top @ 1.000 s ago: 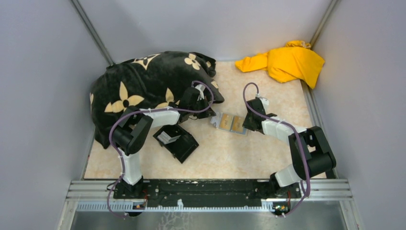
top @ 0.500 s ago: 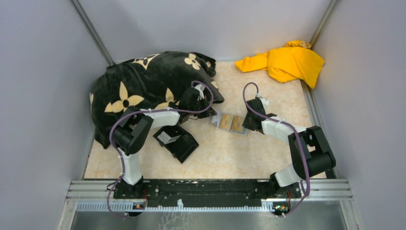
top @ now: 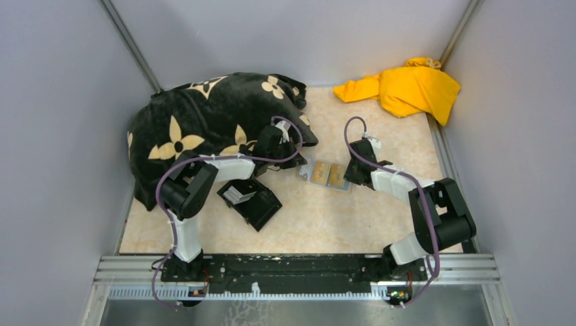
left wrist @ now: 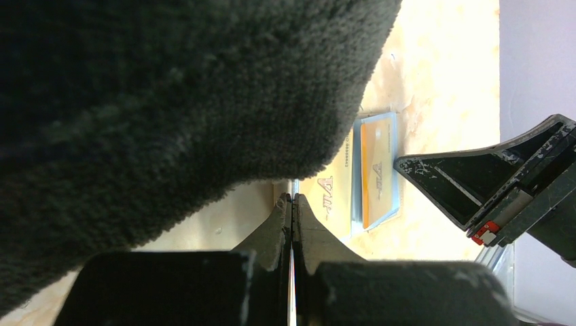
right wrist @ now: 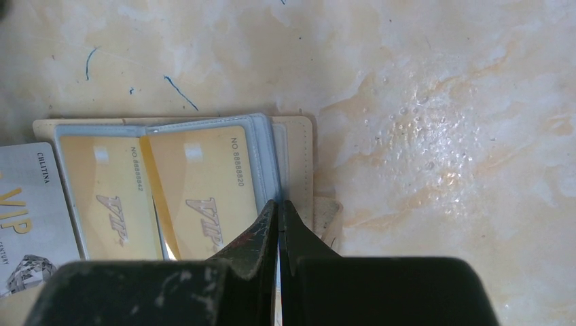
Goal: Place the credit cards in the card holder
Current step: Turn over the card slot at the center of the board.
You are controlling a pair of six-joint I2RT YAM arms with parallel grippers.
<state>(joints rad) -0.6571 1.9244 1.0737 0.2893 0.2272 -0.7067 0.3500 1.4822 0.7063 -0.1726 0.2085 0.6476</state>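
The tan card holder [top: 327, 175] lies open on the table, its clasp tab [right wrist: 329, 214] at the right edge. Two gold-orange cards [right wrist: 204, 183] [right wrist: 105, 197] sit in its clear sleeves. The light blue card [right wrist: 27, 210] lies at the holder's left end [top: 308, 170]. My left gripper [top: 297, 163] is shut on this card's near edge, and the left wrist view [left wrist: 292, 198] shows the card as a thin sliver between the fingers. My right gripper [top: 351, 178] is shut, its tips [right wrist: 278, 204] on the holder's right sleeve edge.
A black pillow with cream flowers [top: 204, 115] lies at the back left and overhangs my left gripper [left wrist: 170, 88]. A black flat, open box [top: 250, 200] sits under the left arm. A yellow cloth [top: 404, 87] lies at the back right corner.
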